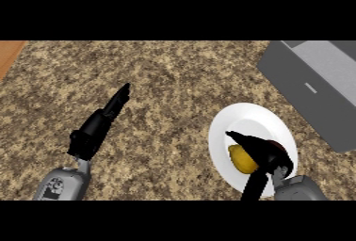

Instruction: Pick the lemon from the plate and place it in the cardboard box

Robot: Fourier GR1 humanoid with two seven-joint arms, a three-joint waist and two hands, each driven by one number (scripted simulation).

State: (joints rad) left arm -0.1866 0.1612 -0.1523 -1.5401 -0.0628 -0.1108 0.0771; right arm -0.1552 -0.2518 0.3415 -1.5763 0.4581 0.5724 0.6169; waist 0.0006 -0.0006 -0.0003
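A yellow lemon (240,158) lies on a white plate (249,121) at the lower right of the counter. My right hand (262,151) is over the plate, its fingers spread open around the lemon and partly hiding it. The grey box (314,84) stands at the upper right, apart from the plate. My left hand (103,123) rests at the left with straight fingers pointing up and away, holding nothing.
The speckled granite counter (160,75) fills the view. A strip of wood (10,54) shows at the upper left corner. The box's near edge runs close to the plate's right rim.
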